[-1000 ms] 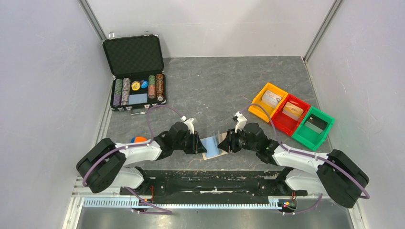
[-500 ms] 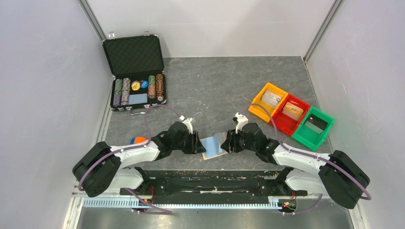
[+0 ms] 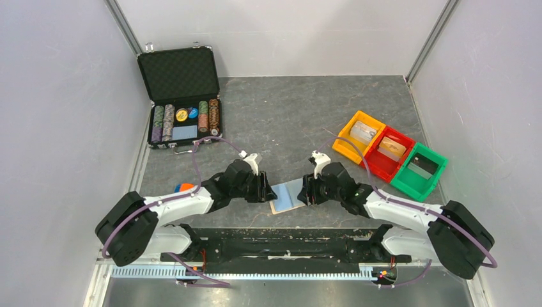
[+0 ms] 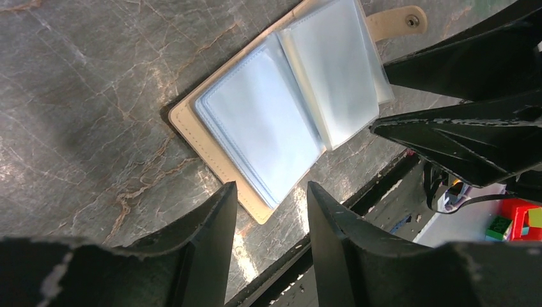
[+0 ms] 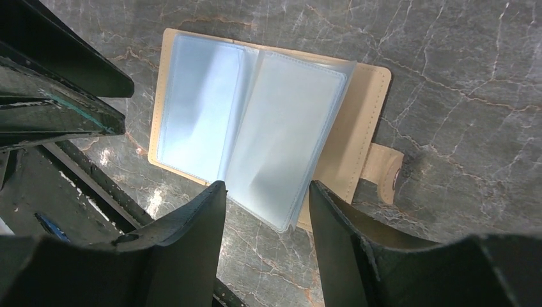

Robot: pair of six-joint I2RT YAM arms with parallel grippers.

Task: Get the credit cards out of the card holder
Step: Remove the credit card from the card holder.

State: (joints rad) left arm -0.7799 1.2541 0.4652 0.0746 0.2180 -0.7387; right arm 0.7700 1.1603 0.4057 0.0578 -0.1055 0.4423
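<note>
Sleeves [image 5: 211, 105] of pale blue plastic lie fanned open in the card holder [image 3: 286, 196]. We see it flat on the grey table [image 3: 287, 115], tan cover down, directly between our two grippers. The left gripper [image 3: 267, 189] points at it from one side and the right gripper [image 3: 305, 190] from the other, tip facing tip, both low over the surface.

From the left wrist we see that gripper released. Its fingers [image 4: 208, 236] are spread apart with nothing held, and the holder's near edge lies just ahead of the tips. We cannot tell whether they touch it.

The right gripper is released as well. Its fingers [image 5: 342, 236] stand wide, with the open sleeves just ahead of the gap and nothing gripped.

A small tan tab [image 5: 383, 176] with a snap sticks out from the holder's edge nearest the right gripper, off to one side of its fingertips.

We cannot tell whether any credit cards sit inside, because the plastic is too cloudy to read through.

Well beyond the left gripper, toward the far corner on its outer side, a black chip case [image 3: 181, 96] stands open with rows of striped chips [image 3: 185, 118]. Well out on the right gripper's outer side, an orange bin [image 3: 353, 148], a red bin [image 3: 379, 167] and a green bin [image 3: 409, 188] sit in a row, touching. Each holds something flat that we cannot identify.
</note>
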